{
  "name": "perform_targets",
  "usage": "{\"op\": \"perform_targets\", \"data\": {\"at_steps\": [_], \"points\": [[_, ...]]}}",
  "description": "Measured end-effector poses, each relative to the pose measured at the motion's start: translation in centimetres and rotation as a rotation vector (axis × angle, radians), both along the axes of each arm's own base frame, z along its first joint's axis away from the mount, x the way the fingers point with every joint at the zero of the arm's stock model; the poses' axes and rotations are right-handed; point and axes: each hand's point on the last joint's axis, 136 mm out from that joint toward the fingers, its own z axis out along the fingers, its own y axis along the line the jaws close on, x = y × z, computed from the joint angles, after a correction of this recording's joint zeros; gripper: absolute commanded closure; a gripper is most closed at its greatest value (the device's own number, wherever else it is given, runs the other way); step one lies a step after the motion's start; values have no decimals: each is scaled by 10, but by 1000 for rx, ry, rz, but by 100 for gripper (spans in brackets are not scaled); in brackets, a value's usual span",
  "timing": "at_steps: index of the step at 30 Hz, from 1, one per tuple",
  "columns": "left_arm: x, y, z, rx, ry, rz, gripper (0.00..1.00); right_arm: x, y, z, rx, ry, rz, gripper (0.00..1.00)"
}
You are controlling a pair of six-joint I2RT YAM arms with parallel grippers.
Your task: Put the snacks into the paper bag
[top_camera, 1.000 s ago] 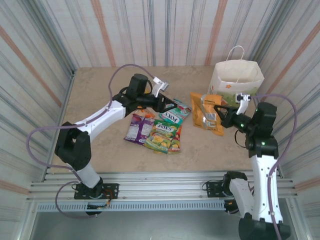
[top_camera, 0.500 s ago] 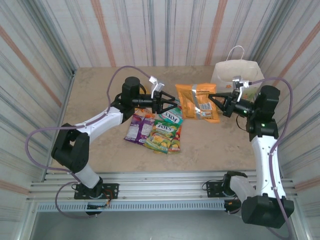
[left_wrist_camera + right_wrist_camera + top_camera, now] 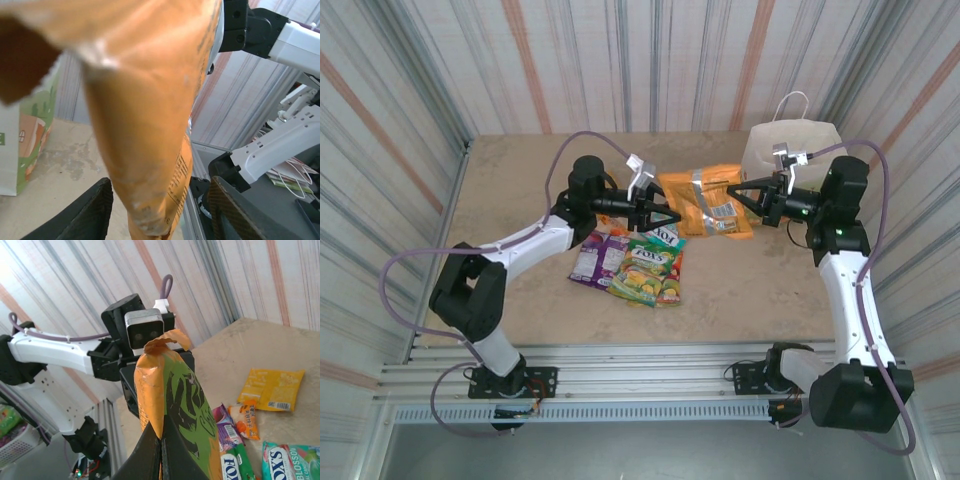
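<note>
two grippers meet at one gold-orange twin pack (image 3: 705, 200), held in the air above the table (image 3: 520, 190). the right gripper (image 3: 748, 195) is clamped on the pack's right edge. the left gripper (image 3: 665, 213) sits at the opposite edge with its jaws apart; in the left wrist view the pack hangs between its fingers (image 3: 97, 212), not yet pinched. the paper bag (image 3: 790, 150) stands upright just behind the right gripper. green, purple and orange fox's packets (image 3: 642, 265) lie clustered on the table near the left gripper.

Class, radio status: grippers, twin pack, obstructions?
Right gripper shut on twin pack, aloft. Left gripper open, straddling its other end. Paper bag behind right gripper.
</note>
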Motion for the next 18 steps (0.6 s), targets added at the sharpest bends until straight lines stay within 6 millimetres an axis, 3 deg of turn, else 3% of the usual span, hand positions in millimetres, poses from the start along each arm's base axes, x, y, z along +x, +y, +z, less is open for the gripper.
{"op": "perform_targets", "data": {"at_steps": [14,16,18], "points": [[-3,-2,5,-11,-11,-13,91,1,0,2,-16,-45,4,99],[-1,-3,6,-5,-12,-6,95,4,-3,2,-20,-48,-13,86],[0,-3,9,4,-13,1,99,8,-7,2,-28,-51,-51,64]]}}
